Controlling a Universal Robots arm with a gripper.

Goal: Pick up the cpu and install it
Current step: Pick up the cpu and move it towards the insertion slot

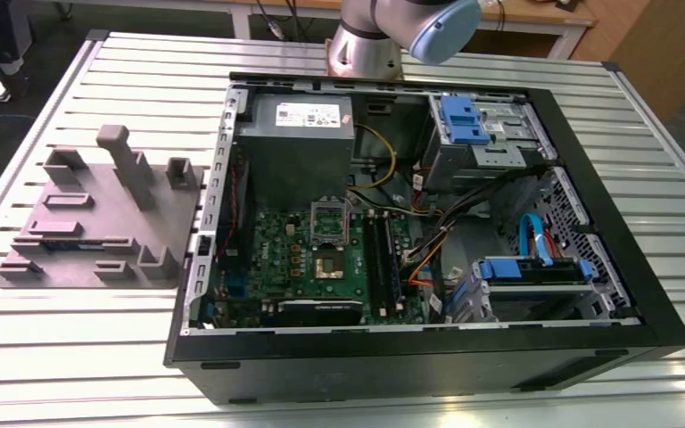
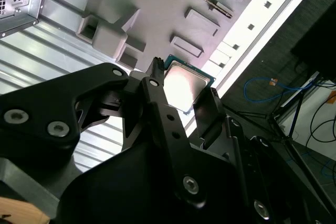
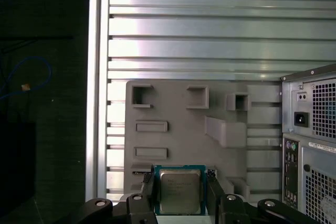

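The cpu [image 3: 181, 196] is a small square chip with a silvery metal top and a greenish rim. It sits between my gripper's [image 3: 181, 183] two black fingers, which are shut on its opposite edges. In the second wrist view the cpu [image 2: 185, 86] is likewise clamped in the gripper [image 2: 184, 80]. It hangs well above the grey moulded tray [image 3: 184, 129], which lies on the slatted metal table. In the exterior view the open computer case holds the green motherboard with its metal-framed socket [image 1: 328, 264].
The grey tray [image 1: 93, 214] lies at the exterior view's left of the open black case [image 1: 628, 267]. My arm's base [image 1: 367, 45] stands behind the case. Cables, blue drive brackets and a grey power supply [image 1: 301, 120] crowd the case. The table edge [image 3: 94, 103] drops off beyond the tray.
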